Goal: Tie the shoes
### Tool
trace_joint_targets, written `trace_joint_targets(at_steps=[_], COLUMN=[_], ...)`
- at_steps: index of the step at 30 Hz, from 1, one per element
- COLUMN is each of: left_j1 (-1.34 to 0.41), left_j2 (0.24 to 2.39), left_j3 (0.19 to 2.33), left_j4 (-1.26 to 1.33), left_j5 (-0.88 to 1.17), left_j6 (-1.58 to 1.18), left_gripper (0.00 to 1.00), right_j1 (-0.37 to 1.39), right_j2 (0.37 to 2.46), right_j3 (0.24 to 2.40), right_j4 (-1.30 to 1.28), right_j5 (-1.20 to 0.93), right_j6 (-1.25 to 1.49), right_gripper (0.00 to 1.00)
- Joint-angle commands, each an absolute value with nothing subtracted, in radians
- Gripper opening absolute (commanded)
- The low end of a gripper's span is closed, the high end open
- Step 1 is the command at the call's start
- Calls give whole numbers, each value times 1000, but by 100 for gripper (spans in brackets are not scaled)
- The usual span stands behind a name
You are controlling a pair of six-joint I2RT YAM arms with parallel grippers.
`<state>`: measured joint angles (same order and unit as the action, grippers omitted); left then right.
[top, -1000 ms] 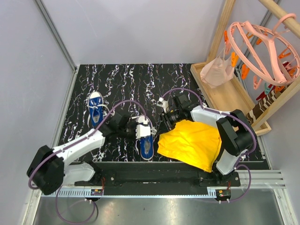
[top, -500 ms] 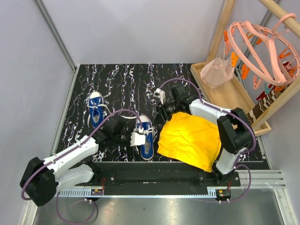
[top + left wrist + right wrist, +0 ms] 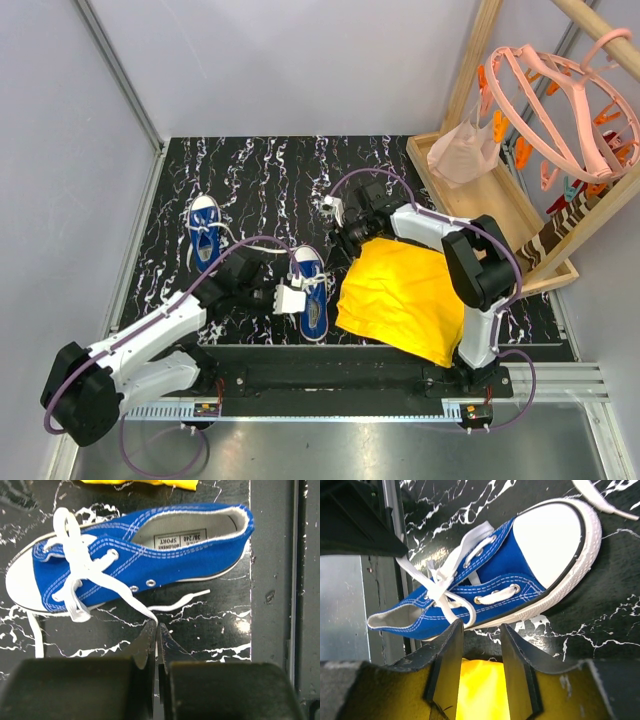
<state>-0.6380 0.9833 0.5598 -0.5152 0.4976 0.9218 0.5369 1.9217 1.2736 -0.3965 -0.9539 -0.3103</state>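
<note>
One blue shoe (image 3: 311, 296) lies near the front of the black marbled table (image 3: 260, 170); in the left wrist view this shoe (image 3: 150, 550) sits upright, its white laces crossed loosely over the tongue. My left gripper (image 3: 156, 628) is shut on a white lace (image 3: 127, 597) that runs taut from the eyelets to the fingertips. My right gripper (image 3: 481, 629) is open just beside the shoe's sole (image 3: 540, 605), holding nothing; a lace loop (image 3: 451, 607) hangs by one finger. The other shoe (image 3: 205, 231) sits apart at the left.
A yellow cloth (image 3: 405, 298) lies under the right arm, right of the near shoe. A wooden rack (image 3: 480, 205) with a pink clip hanger (image 3: 560, 100) and a pink cloth (image 3: 460, 152) stands at the right. Walls close the table's left and back.
My left gripper has drawn back toward the near edge, pulling the lace out. My right gripper has opened and backed a little away from the shoe toward the far side.
</note>
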Motion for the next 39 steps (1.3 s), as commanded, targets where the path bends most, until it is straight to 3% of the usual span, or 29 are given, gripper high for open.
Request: trace_joint_targets(at_steps=[1,27,35,39], left_j1=[-617,-609,-607,-609], left_j2=[962,948,959,959], left_j3=[552,545,546,546], left_j4=[-531,-589,-586,-583], left_j5=[555,584,577,574], left_j6=[951,971,956,942], left_gripper=[0,0,0,0], right_j1=[549,612,634,644], right_j2=[1937,1970,1956,1944], right_j3=[1321,1353,1342,1336], right_j4=[-437,-440,-437,-437], right_j5=[-988,-983,-965,-936], right_j6=[-399,-413,-426,-430], right_gripper=[44,46,37,14])
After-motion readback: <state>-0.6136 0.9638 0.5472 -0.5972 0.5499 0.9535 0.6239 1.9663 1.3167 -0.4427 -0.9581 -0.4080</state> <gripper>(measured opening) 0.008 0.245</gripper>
